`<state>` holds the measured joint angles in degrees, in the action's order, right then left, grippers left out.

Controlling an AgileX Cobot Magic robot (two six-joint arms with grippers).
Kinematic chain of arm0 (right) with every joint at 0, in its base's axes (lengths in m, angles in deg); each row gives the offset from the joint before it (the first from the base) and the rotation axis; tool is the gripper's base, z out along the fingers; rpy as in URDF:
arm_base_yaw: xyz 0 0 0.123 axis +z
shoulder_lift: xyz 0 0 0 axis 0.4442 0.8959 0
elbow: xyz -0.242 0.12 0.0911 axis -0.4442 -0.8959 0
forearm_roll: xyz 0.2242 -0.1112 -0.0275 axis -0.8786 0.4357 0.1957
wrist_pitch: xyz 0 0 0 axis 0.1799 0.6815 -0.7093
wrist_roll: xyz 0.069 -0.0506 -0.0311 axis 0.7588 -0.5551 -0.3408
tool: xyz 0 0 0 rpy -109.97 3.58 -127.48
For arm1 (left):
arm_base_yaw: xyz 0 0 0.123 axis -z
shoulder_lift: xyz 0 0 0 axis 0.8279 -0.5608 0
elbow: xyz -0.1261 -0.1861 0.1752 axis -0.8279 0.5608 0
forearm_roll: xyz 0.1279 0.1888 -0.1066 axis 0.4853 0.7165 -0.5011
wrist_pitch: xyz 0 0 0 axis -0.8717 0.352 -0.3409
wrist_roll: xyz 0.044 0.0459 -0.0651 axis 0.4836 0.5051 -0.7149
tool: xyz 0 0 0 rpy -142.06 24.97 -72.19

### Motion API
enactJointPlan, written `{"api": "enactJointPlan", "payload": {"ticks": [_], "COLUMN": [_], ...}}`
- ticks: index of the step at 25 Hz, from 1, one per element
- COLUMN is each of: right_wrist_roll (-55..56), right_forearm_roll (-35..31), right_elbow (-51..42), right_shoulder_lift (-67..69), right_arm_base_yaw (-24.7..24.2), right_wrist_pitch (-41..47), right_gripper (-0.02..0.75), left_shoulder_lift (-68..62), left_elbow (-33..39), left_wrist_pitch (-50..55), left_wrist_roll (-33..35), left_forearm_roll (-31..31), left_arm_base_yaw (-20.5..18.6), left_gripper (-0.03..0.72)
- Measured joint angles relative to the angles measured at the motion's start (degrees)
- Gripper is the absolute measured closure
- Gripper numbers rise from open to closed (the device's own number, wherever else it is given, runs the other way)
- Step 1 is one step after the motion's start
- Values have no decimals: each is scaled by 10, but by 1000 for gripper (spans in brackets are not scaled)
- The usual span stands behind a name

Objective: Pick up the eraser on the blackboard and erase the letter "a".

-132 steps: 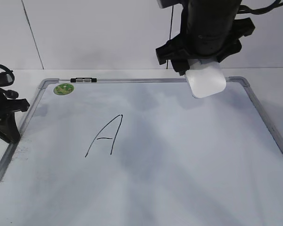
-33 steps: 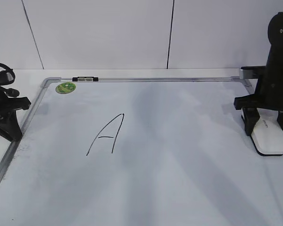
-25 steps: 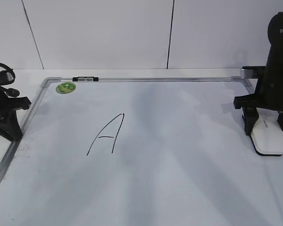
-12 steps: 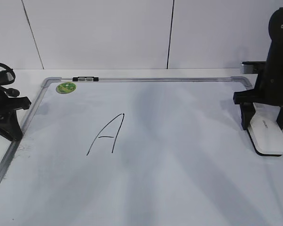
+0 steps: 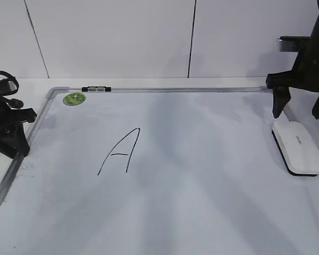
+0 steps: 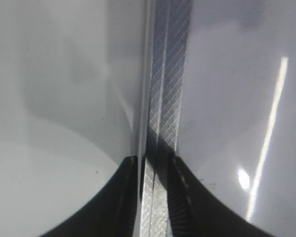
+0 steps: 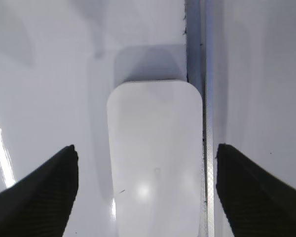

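Note:
The white eraser (image 5: 299, 150) lies flat on the whiteboard (image 5: 202, 180), against its right frame; it fills the middle of the right wrist view (image 7: 155, 158). My right gripper (image 5: 299, 109) is open and empty, hanging just above the eraser's far end, with one finger on either side of it in the right wrist view (image 7: 145, 148). No lowercase "a" shows; the only writing is a tall capital "A" (image 5: 119, 151) left of centre. My left gripper (image 5: 13, 143) sits at the board's left frame, jaws nearly together over the frame strip (image 6: 155, 160).
A round green sticker (image 5: 74, 98) and a small black-and-silver clip (image 5: 95, 89) sit at the board's far left corner. The grey frame runs close beside the eraser (image 7: 205, 123). A white wall stands behind the table.
My right gripper carried the eraser from the board's top edge to the right edge, set it down, opened and rose off it. The left arm barely moved.

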<state>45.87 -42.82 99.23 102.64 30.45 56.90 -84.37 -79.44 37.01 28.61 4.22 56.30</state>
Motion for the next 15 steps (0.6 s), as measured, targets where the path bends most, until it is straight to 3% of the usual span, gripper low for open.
{"api": "enactJointPlan", "payload": {"ticks": [5,15], "right_wrist_roll": [0,0], "right_forearm_roll": [-5,-30], "right_elbow": [3,3], "right_shoulder_lift": [-14,-103], "right_arm_base_yaw": [0,0], "right_wrist_pitch": [1,3], "right_gripper": [76,76], "left_shoulder_lift": [0,102], "left_elbow": [-7,-70], "left_wrist_pitch": [5,77], "left_wrist_roll": [0,0], "left_forearm_roll": [1,12], "left_arm_base_yaw": [0,0], "left_gripper": [402,387]}}
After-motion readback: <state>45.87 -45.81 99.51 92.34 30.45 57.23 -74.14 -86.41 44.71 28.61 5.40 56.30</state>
